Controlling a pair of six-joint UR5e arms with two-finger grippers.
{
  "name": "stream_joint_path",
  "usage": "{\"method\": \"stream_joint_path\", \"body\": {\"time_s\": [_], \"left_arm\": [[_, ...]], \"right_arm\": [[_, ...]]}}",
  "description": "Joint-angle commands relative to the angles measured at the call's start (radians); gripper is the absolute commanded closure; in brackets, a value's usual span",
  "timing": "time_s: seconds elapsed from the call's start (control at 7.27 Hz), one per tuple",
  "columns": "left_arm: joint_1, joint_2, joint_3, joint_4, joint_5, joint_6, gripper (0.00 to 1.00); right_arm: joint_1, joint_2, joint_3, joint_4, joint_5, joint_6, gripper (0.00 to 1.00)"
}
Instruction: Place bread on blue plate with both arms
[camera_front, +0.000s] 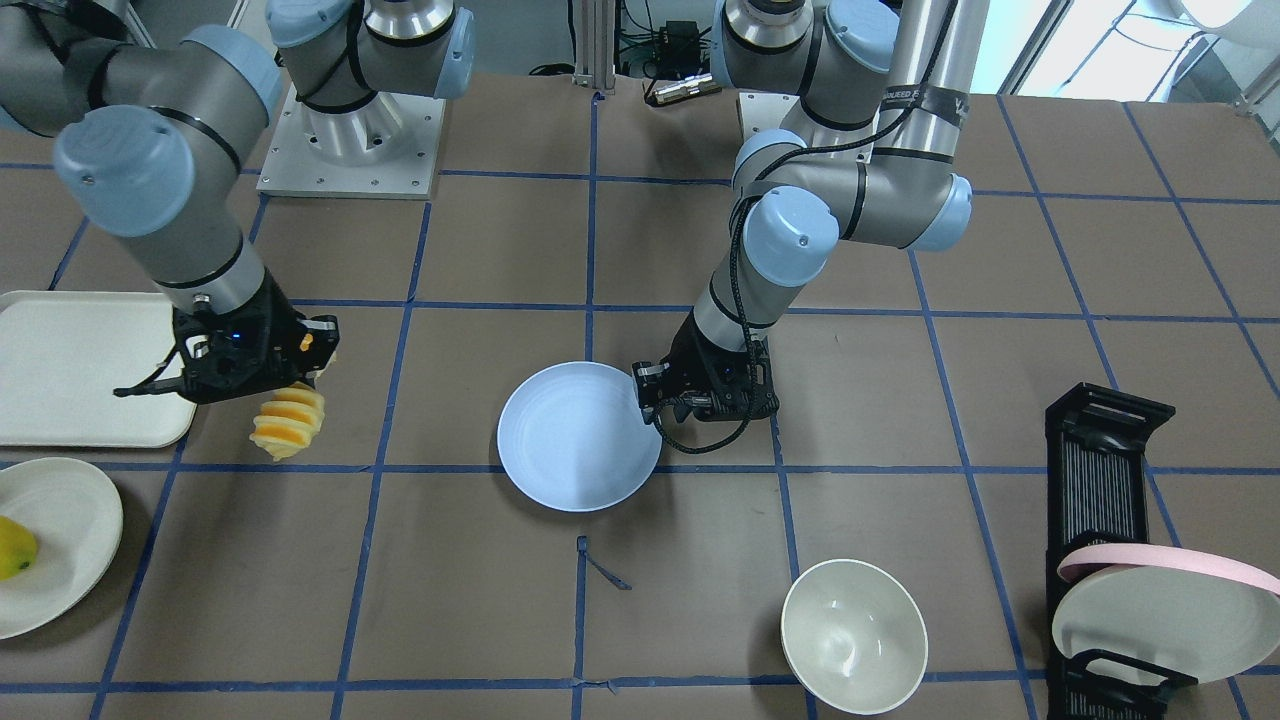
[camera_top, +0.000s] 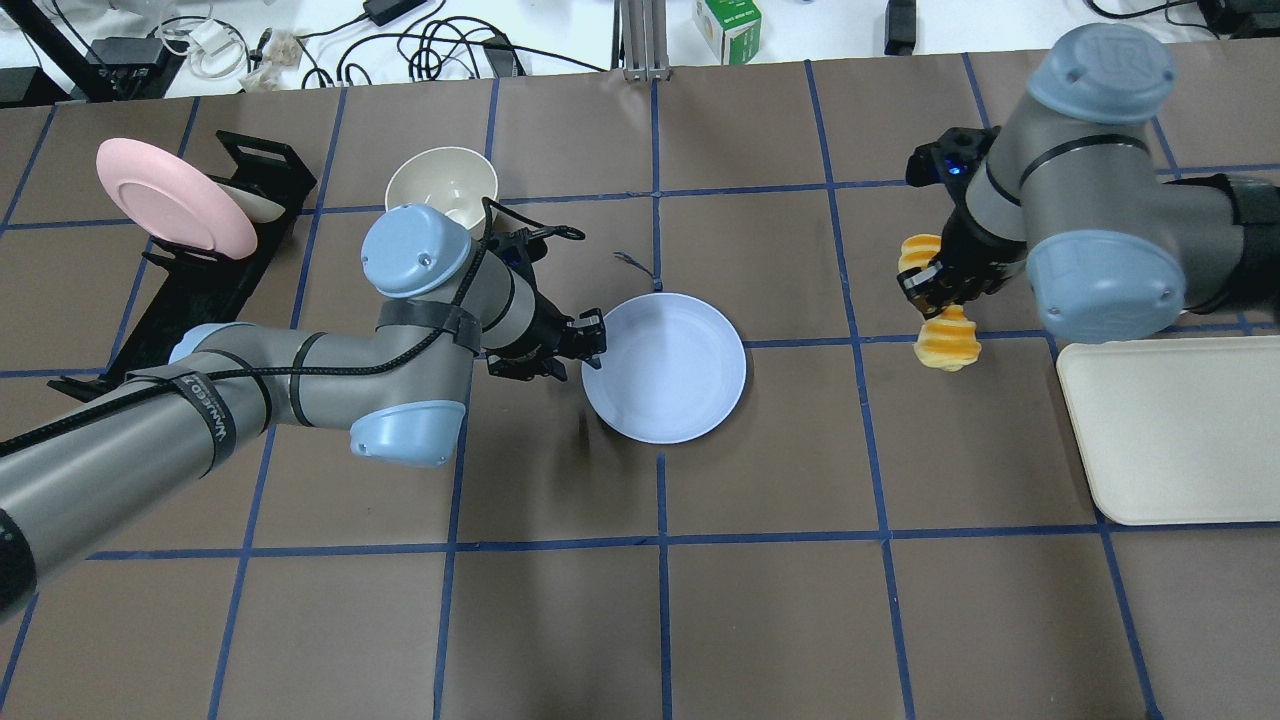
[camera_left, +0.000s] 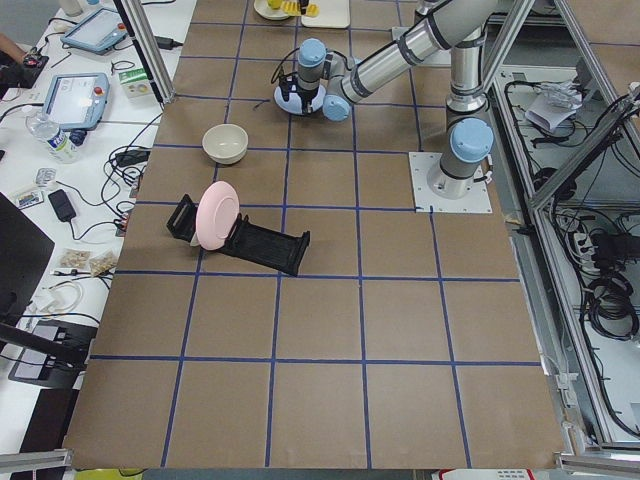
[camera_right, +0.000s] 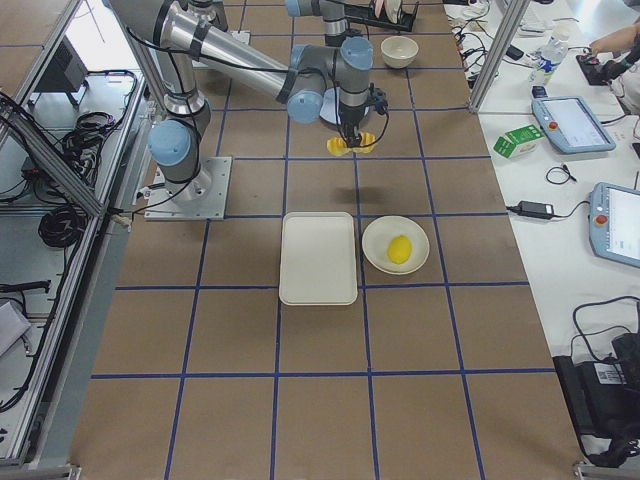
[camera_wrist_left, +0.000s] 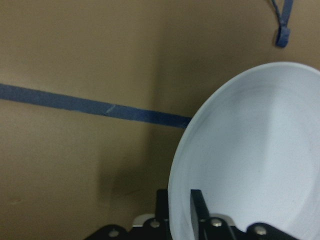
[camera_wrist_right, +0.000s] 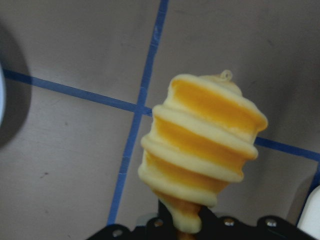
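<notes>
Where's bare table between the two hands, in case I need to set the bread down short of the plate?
Bare table lies between the blue plate and the bread in the right hand, and along the whole row nearest the robot. Crowded: the plate's rim at the left hand, the bowl and rack beyond it, the tray by the bread.

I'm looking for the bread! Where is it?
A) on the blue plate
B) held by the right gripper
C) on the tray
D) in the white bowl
B: the right gripper is shut on the bread, held above the table, apart from the blue plate.
</notes>
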Motion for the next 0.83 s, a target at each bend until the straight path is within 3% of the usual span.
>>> {"method": "stream_joint_path", "body": {"time_s": [0.0, 0.41, 0.55, 0.69], "left_arm": [[0.008, 0.093, 0.133, -0.307, 0.038, 0.022, 0.00], [0.016, 0.228, 0.445, -0.948, 0.187, 0.225, 0.00], [0.019, 0.251, 0.539, -1.091, 0.262, 0.288, 0.00], [0.022, 0.256, 0.555, -1.116, 0.268, 0.305, 0.00]], "right_arm": [[0.143, 0.017, -0.013, -0.003, 0.003, 0.119, 1.00], [0.346, 0.130, -0.071, -0.051, 0.028, 0.364, 1.00], [0.404, 0.181, -0.113, -0.059, 0.050, 0.482, 1.00], [0.455, 0.233, -0.147, -0.099, 0.054, 0.529, 1.00]]}}
